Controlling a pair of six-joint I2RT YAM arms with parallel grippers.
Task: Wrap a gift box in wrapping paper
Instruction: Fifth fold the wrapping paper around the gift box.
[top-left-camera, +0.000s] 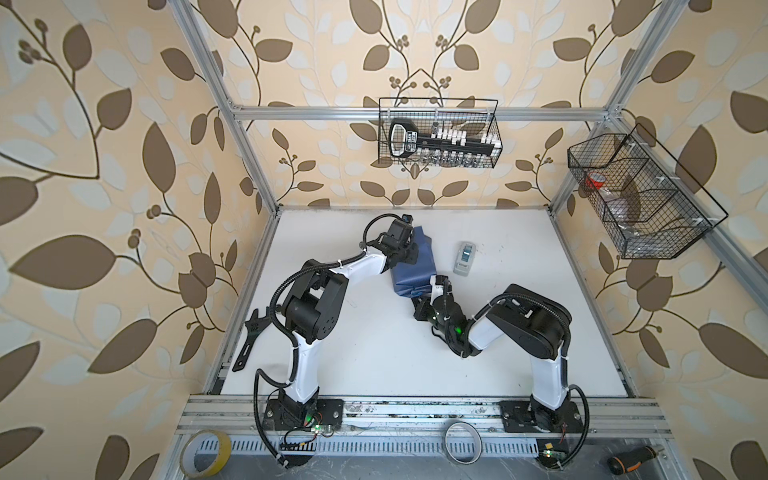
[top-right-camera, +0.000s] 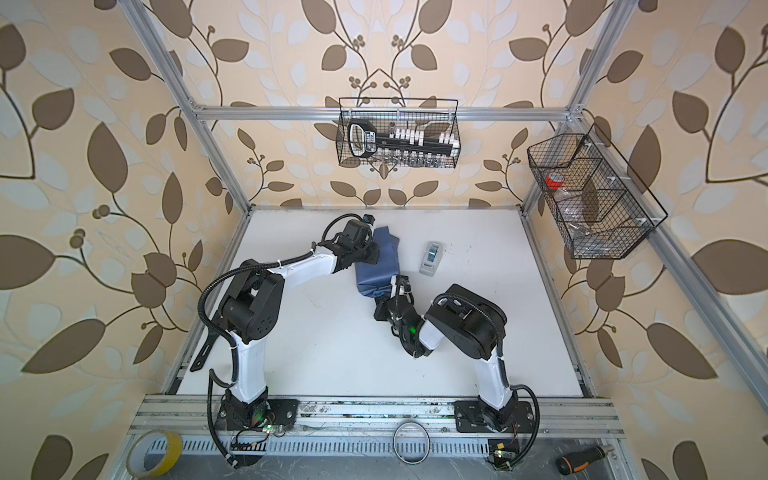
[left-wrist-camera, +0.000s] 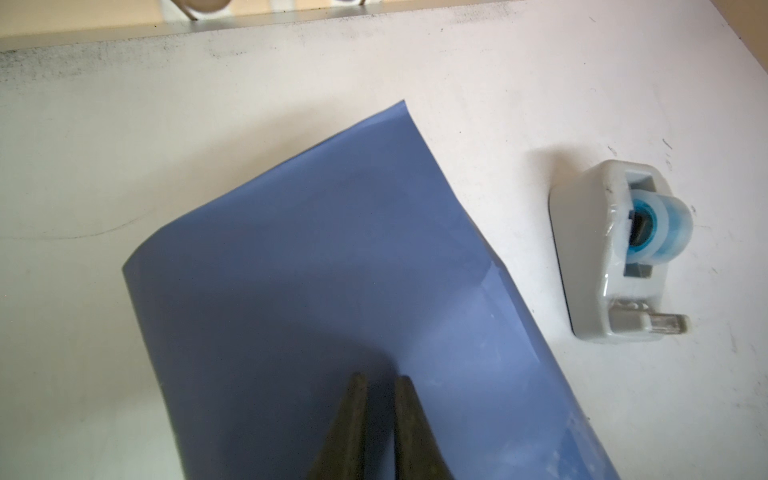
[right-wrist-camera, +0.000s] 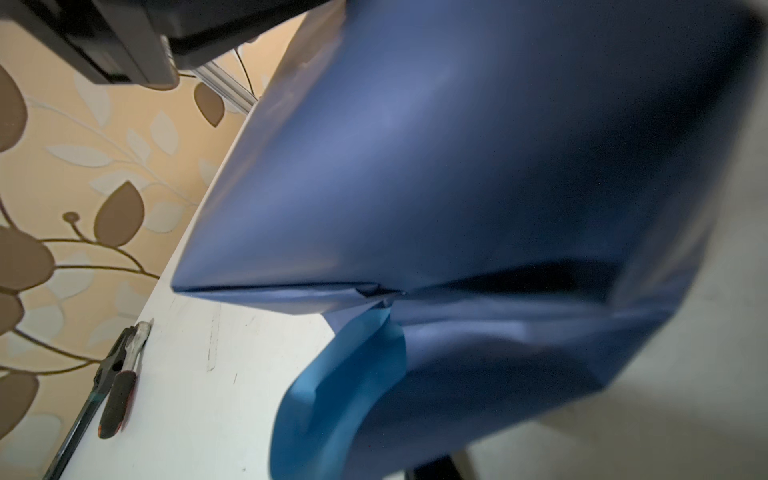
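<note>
Nearby, tape dispenser (top-left-camera: 464, 258) sits beside wrapping paper (top-left-camera: 415, 272) — not touching

The scuffed white table (top-left-camera: 374, 357) carries the folded wrapping paper (top-left-camera: 415, 274) and a tape dispenser (top-left-camera: 464, 258) nearby.

Left arm (top-left-camera: 361, 264) stretched forward, left gripper (left-wrist-camera: 379, 384) jaws nearly touching. Right arm (top-left-camera: 482, 328) folded low, right gripper (top-left-camera: 430, 289) closed, pointing forward-left.

Soft even light; top views bowed at edges; wrapping paper (right-wrist-camera: 457, 166) blurred in right wrist view.
</note>
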